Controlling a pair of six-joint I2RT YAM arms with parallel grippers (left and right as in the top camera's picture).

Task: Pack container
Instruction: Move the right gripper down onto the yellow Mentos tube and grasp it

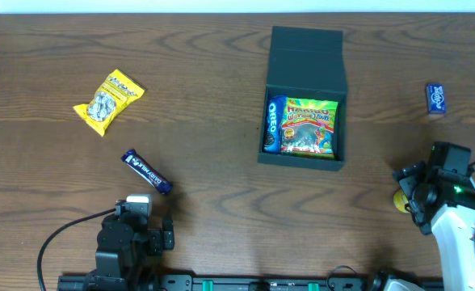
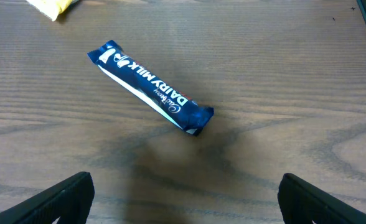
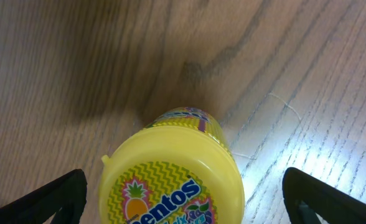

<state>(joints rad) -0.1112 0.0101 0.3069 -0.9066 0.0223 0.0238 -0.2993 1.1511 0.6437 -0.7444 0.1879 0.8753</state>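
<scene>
Dark wood table point(image 1: 221, 210) carries, from the left, a Dairy Milk bar point(image 2: 150, 87) ahead of the wide-spread left gripper point(image 2: 186, 186), the container point(image 1: 306, 56) open at centre back holding an Oreo pack point(image 1: 273, 121) and a Haribo bag point(image 1: 308, 125), and a yellow Mentos tub point(image 3: 164, 155), readable only from the wrist, between the spread fingers of the right gripper point(image 3: 184, 177)

1 container point(image 1: 306, 61), 1 Mentos tub point(image 3: 170, 180), 1 chocolate bar point(image 2: 150, 87), 4 snack packets point(image 1: 108, 101).
</scene>
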